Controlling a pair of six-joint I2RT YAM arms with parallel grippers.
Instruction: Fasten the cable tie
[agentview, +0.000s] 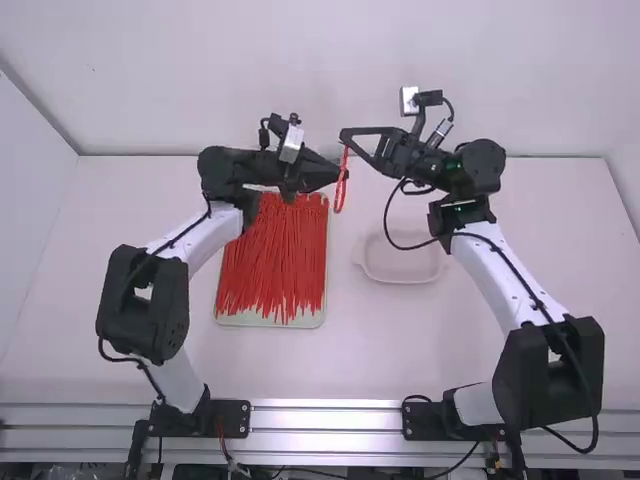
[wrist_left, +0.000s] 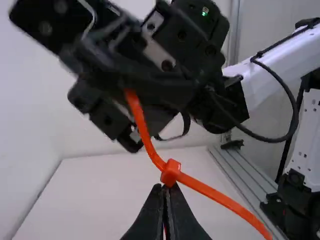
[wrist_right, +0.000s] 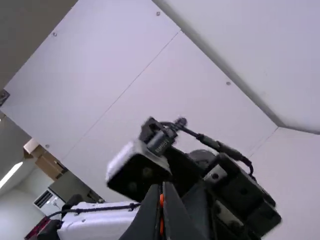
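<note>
A red cable tie hangs in the air above the far middle of the table, between both grippers. My left gripper is shut on it just below its square head, with its own fingertips pressed together. From the head the strap runs up into my right gripper, which is shut on the strap's upper end; a sliver of red shows between its fingers. The tie's other part slants away from the head, and in the high view the tie bends into a narrow loop.
A flat board piled with dozens of loose red cable ties lies under the left arm. An empty white tray sits to its right, below the right arm. Open table lies on the near side and at both ends.
</note>
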